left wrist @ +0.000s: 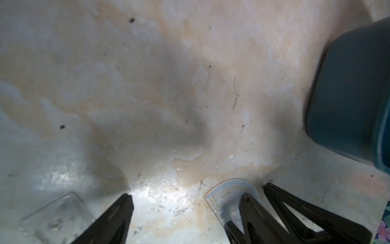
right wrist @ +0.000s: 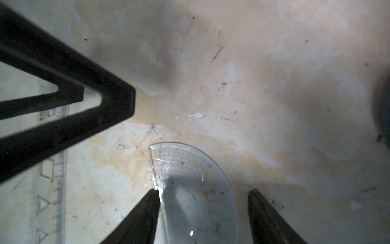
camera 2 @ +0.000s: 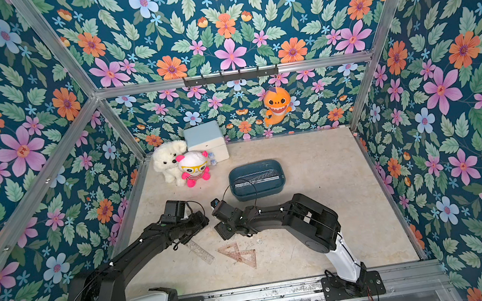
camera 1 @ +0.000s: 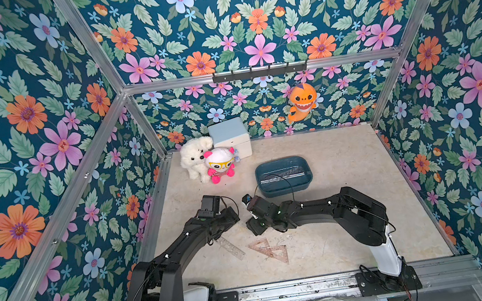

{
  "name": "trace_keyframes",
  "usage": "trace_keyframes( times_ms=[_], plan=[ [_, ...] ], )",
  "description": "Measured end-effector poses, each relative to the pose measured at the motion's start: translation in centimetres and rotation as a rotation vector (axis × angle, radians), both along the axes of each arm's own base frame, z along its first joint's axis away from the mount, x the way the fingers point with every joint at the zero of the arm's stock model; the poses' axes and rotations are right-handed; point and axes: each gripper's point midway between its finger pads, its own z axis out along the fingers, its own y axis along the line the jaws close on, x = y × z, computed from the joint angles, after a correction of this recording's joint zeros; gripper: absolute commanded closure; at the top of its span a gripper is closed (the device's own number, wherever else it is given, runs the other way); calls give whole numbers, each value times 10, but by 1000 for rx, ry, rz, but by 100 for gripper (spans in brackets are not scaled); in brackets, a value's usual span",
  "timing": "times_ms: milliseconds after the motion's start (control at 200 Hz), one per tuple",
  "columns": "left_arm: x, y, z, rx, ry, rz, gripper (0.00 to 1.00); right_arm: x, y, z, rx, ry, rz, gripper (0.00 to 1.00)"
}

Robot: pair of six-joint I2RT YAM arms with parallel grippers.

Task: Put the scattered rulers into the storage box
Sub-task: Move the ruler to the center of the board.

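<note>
The teal storage box (camera 1: 285, 187) (camera 2: 258, 192) stands mid-table with clear rulers (camera 1: 281, 173) lying inside. On the table in front lie a straight ruler (camera 1: 231, 248) (camera 2: 200, 252) and two pinkish triangles (camera 1: 259, 244) (camera 1: 276, 253). A half-round protractor (right wrist: 190, 175) (left wrist: 226, 194) lies between the fingers of my right gripper (right wrist: 203, 191). That gripper is open: one finger touches the protractor's straight edge and the other stands apart. My left gripper (left wrist: 186, 195) is open close beside it, one finger over the protractor. Both grippers point down (camera 1: 231, 218) (camera 1: 255, 224) and hide the protractor in both top views.
A white plush dog (camera 1: 194, 157), a pink doll (camera 1: 219, 164) and a pale blue-and-white cube box (camera 1: 231, 138) stand at the back left. An orange shark toy (camera 1: 301, 101) hangs on the back wall. Floral walls enclose the table on three sides.
</note>
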Motion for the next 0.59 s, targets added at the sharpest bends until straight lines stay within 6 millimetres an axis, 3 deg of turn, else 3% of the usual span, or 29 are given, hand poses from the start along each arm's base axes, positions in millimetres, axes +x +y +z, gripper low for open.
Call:
trace_keyframes(
  times_ms=[135,365,595],
  plan=[
    [1,1,-2,-5,6,0,16,-1,1,-2,-21,-23,7,37],
    [5,-4,-5,-19,9,-30,16,-5,-1,-7,-55,-71,-9,37],
    [9,-12,-8,-48,11,-54,16,-10,-18,-10,-71,-104,-69,40]
  ],
)
